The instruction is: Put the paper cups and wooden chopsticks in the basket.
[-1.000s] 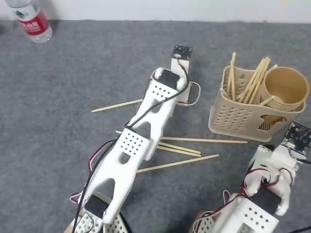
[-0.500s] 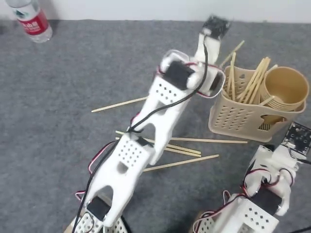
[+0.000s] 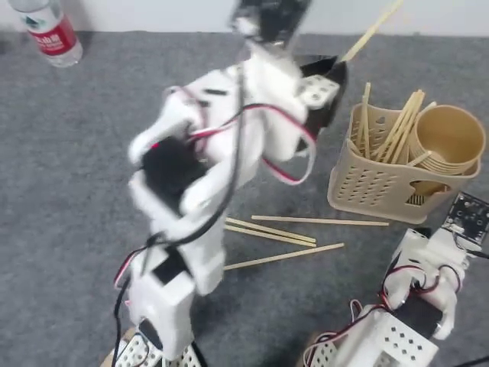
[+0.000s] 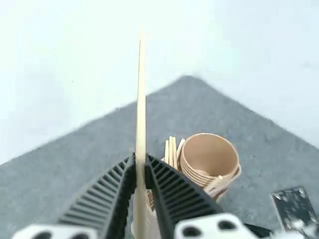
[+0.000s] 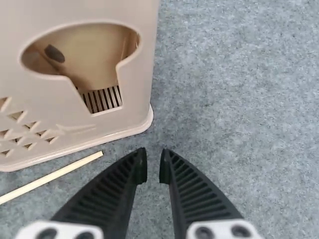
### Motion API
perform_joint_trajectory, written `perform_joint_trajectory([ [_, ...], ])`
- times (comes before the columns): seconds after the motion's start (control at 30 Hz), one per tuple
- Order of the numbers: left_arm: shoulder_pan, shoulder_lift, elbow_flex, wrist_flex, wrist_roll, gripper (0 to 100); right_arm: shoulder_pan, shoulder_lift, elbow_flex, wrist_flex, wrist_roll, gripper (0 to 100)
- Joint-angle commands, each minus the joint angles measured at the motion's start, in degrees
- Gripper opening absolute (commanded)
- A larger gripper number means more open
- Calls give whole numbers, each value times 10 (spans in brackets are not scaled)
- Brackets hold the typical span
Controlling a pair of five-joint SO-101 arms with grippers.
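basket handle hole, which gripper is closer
Right. Right gripper sits low facing the handle hole; left gripper is raised beside the basket's far corner, holding a chopstick.

The table (image 3: pixel 92 153) is covered with grey cloth that looks rough and fuzzy. The basket (image 3: pixel 367 183), at 3 o'clock in the high view, is made of beige plastic, matt and smooth, with small holes. The cups (image 3: pixel 451 138) in it are made of tan paper, matt. The chopsticks (image 3: pixel 283 256) are made of pale bare wood, smooth and dull. The arms (image 3: pixel 195 264) are made of white plastic, smooth and a little shiny. The left gripper (image 4: pixel 141 169) and right gripper (image 5: pixel 153 167) are made of black plastic, matt and ridged. The bottle (image 3: pixel 47 30), at 11 o'clock, is made of clear shiny plastic.
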State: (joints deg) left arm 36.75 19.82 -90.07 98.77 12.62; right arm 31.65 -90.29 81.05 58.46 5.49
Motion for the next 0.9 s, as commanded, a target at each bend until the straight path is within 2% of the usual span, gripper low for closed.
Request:
perform_joint_trajectory([
  [0.0,18,-157,176,22,-7,9,4,-7,-8,-6,-6,58],
  [0.1,47,-272,317,18,-11,9,4,-7,-7,-6,-6,58],
  [0.2,69,-388,447,-25,-11,9,4,-7,-6,-6,-6,58],
  [0.33,69,-524,647,-136,-22,9,4,-7,-5,-5,-6,58],
  [0.43,69,-602,811,-228,-88,9,4,-7,-5,-5,-6,58],
  [0.5,69,-628,887,-266,-100,9,4,-7,-4,-5,-6,58],
  [0.63,66,-641,928,-273,-102,9,4,-7,-4,-5,-6,58],
  [0.77,56,-652,928,-239,-102,9,4,-7,-42,-3,-4,58],
  [0.87,50,-660,928,-222,-103,9,-21,-7,-97,29,37,58],
])
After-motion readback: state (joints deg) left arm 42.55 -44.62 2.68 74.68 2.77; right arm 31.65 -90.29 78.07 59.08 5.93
